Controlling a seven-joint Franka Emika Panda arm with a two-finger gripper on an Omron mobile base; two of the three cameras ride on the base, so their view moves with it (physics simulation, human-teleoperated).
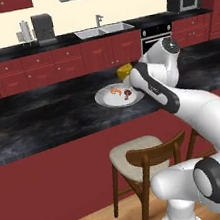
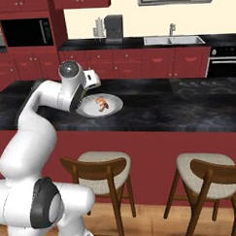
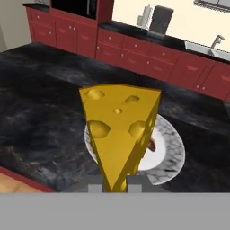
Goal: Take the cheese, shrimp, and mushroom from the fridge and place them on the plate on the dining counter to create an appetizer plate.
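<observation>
My gripper (image 3: 115,183) is shut on the narrow end of the yellow cheese (image 3: 119,130), a wedge with holes, and holds it up over the plate (image 3: 174,155). The cheese (image 1: 124,71) hangs just beyond my gripper, above the far rim of the round pale plate (image 1: 105,100) on the black dining counter (image 1: 43,123). On the plate lie the orange shrimp (image 1: 114,91) and the reddish-brown mushroom (image 1: 128,95). From the right I see the same plate (image 2: 113,107), the shrimp (image 2: 102,100) and the mushroom (image 2: 101,109). The fridge is out of view.
Wooden stools with cream seats (image 2: 100,162) (image 2: 210,172) stand in front of the dining counter's red panel. Behind it runs the rear red-cabinet counter with a sink (image 1: 103,30), a coffee machine (image 1: 43,28) and a microwave (image 1: 184,1).
</observation>
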